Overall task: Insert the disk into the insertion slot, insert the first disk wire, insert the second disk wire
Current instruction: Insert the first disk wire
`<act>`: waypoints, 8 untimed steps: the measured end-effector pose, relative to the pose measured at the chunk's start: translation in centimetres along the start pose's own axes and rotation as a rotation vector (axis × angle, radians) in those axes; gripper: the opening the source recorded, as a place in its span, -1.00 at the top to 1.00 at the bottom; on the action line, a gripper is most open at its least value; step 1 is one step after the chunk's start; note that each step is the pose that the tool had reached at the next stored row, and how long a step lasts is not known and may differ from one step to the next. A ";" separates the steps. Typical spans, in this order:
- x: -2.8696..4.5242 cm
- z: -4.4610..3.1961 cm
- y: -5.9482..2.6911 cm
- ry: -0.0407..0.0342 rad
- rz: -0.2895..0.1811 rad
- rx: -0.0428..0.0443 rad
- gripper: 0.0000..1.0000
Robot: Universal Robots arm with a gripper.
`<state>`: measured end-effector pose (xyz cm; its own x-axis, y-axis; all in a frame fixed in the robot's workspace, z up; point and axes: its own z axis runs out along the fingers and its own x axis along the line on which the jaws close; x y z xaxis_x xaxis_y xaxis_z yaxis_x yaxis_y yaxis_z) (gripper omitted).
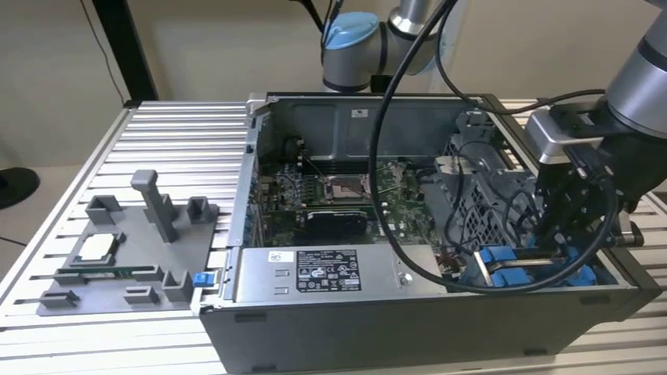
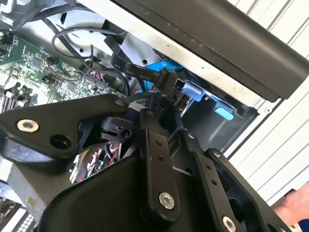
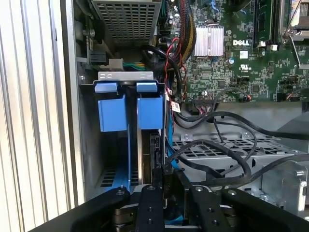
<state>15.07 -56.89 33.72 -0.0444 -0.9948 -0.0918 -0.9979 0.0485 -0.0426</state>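
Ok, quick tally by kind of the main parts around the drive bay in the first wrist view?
Blue plastic drive frames: 2
Silver finned metal heatsink: 1
Grey perforated metal box: 1
Green circuit board: 1
Total: 5

The disk (image 3: pixel 155 150) stands edge-on, its label hidden.
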 end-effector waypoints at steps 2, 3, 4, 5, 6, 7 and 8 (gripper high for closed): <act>-0.02 -0.23 -0.01 0.0005 0.000 0.0000 -1.00; -0.03 -0.32 -0.01 0.0001 0.000 0.0001 -1.00; -0.03 -0.39 -0.01 0.0001 0.000 0.0000 -1.00; -0.04 -0.41 -0.02 0.0000 0.000 0.0000 1.00; -0.03 -0.41 -0.02 0.0002 0.000 -0.0003 1.00; -0.04 -0.41 -0.02 -0.0002 0.000 -0.0009 1.00; -0.04 -0.42 -0.02 0.0000 0.000 -0.0021 1.00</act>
<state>15.07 -56.89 34.14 -0.0446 -0.9948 -0.0918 -0.9980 0.0485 -0.0404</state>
